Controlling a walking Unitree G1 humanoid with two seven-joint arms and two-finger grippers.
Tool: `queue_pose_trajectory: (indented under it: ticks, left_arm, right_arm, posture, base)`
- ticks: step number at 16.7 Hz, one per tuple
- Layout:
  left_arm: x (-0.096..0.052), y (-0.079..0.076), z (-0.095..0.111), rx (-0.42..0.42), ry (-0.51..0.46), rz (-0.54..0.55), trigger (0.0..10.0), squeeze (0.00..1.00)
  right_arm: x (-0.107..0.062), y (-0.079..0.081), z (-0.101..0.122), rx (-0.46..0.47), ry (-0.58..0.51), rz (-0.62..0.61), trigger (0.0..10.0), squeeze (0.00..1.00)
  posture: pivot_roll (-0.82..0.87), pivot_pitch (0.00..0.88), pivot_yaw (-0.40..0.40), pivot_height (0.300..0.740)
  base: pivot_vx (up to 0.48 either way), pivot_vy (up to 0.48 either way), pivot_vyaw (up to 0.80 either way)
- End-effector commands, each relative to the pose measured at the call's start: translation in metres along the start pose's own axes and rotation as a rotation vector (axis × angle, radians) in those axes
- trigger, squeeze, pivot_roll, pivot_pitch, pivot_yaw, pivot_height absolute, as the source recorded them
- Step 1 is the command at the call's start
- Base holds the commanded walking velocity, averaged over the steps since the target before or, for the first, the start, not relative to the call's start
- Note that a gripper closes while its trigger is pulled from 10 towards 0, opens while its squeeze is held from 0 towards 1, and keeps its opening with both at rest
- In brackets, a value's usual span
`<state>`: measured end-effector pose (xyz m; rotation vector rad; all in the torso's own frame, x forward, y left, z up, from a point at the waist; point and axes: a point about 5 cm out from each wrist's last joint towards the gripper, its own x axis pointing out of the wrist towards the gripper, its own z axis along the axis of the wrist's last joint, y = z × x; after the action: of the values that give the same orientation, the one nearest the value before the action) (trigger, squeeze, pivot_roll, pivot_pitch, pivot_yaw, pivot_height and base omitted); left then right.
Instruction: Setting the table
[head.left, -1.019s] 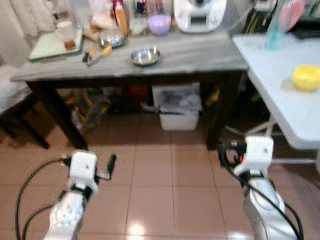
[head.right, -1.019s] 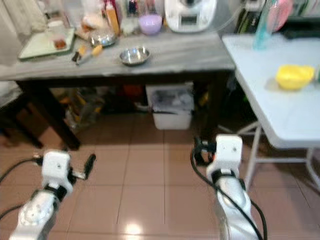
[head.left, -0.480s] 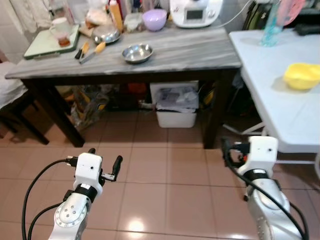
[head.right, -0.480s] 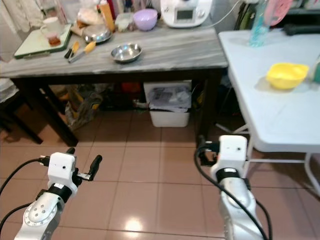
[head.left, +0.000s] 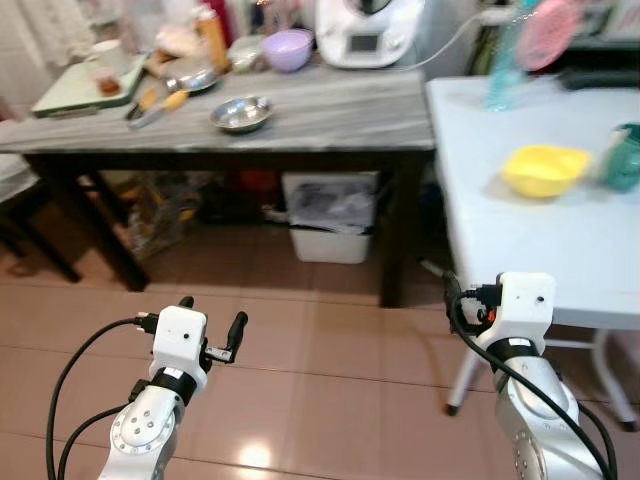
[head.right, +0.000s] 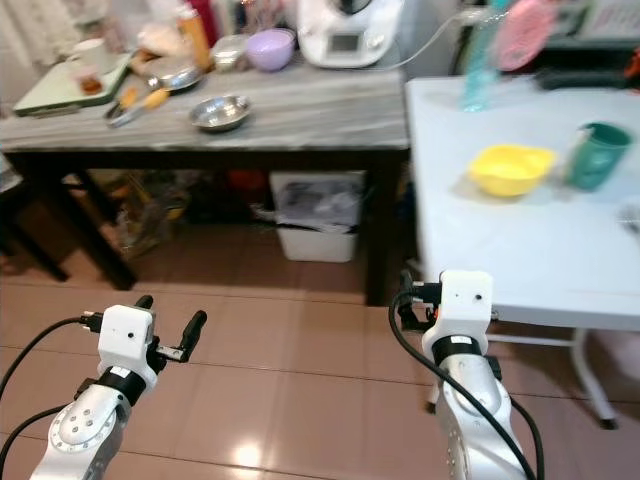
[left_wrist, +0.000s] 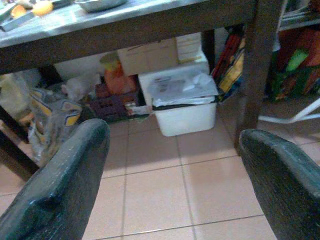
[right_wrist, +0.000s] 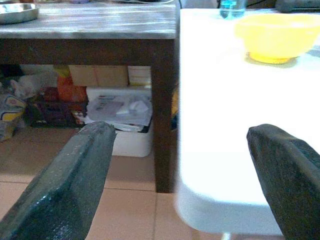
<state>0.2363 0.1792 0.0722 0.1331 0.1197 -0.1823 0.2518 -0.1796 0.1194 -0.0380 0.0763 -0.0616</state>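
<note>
A yellow bowl (head.left: 543, 170) and a teal cup (head.left: 625, 170) stand on the white folding table (head.left: 560, 250) to my right. Ahead on the left, a grey wooden table (head.left: 330, 100) carries a steel bowl (head.left: 240, 113), a purple bowl (head.left: 287, 48), orange-handled utensils (head.left: 160, 103) and a green tray (head.left: 75, 88) with a cup. My left gripper (head.left: 212, 315) is held at about table height over the tiled floor, open and holding nothing. My right gripper (head.left: 462, 308) is held just before the white table's near edge, open and holding nothing, and the right wrist view looks across at the yellow bowl (right_wrist: 275, 37).
A white bin (head.left: 325, 215) and bags (head.left: 165, 215) sit under the grey table. A white appliance (head.left: 365, 30) stands at its back. A blue bottle (head.left: 503, 65) is at the far end of the white table. A dark chair (head.left: 20, 230) is at the left. Tiled floor (head.left: 330, 400) lies ahead.
The view has swung to the right, so more of the white table shows and the teal cup has come into sight. Both arms have moved with the view.
</note>
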Motion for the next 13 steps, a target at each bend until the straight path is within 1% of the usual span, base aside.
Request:
queue_pose_trajectory:
  ticks: [1, 12, 13]
  left_arm:
    - [-0.0029, 0.0069, -0.0029, 0.009, 0.013, 0.01, 10.0, 0.0]
    - [0.0019, 0.0031, 0.0005, 0.011, 0.0, -0.005, 10.0, 0.0]
    - [0.0025, 0.0028, 0.0009, 0.013, -0.001, -0.005, 10.0, 0.0]
  right_arm:
    - [0.0009, 0.0073, 0.003, 0.011, -0.014, 0.022, 10.0, 0.0]
    - [0.0026, 0.0059, 0.0025, 0.008, -0.016, 0.01, 10.0, 0.0]
    - [0.0031, 0.0056, 0.0026, 0.008, -0.016, 0.009, 10.0, 0.0]
  posture:
    - [-0.05, 0.075, 0.099, 0.74]
    - [-0.05, 0.071, 0.103, 0.74]
    - [-0.05, 0.07, 0.103, 0.74]
  base:
    - [0.0, -0.48, 0.0]
    - [0.0, -0.48, 0.0]
    - [0.0, -0.277, 0.0]
